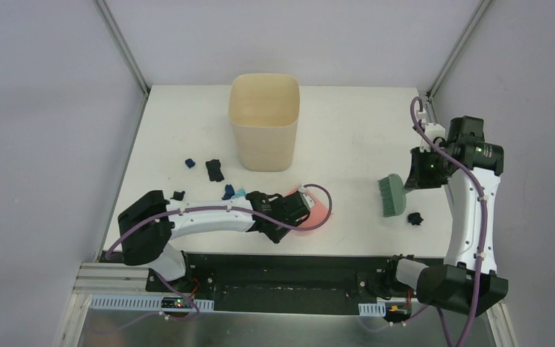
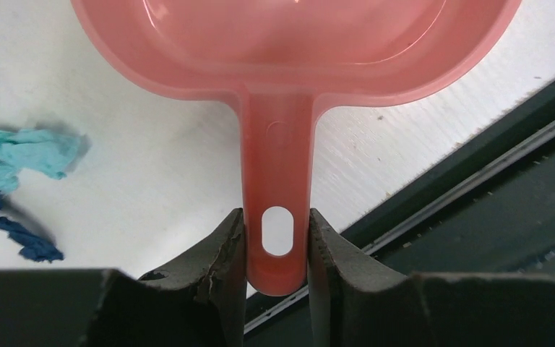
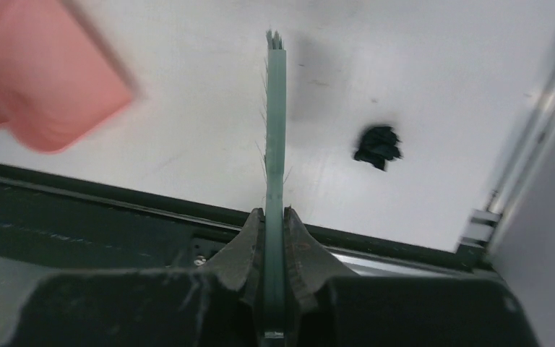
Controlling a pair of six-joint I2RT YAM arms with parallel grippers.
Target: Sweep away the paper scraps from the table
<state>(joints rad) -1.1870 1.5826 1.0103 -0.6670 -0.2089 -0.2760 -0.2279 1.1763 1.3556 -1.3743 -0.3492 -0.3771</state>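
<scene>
I hold a glossy, smooth plastic dustpan point(image 2: 289, 72); the desk point(image 2: 152, 181) looks matt, the paper scraps point(image 2: 22, 155) crumpled.

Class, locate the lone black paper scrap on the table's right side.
In the top view, the black scrap lies near the front right edge of the table, just right of the green brush and not touching it.

We count six paper scraps point(image 1: 214, 170) on one table point(image 1: 347, 144) — three black, two dark blue, one teal. We see one pink dustpan point(image 1: 319, 208), one green brush point(image 1: 392, 196), one beige bin point(image 1: 264, 123). We count two arms point(image 1: 209, 213) — one left gripper point(image 2: 276, 220), one right gripper point(image 3: 273, 217), two fingers point(image 2: 217, 249) each. We note two metal posts point(image 1: 125, 47) behind.
</scene>
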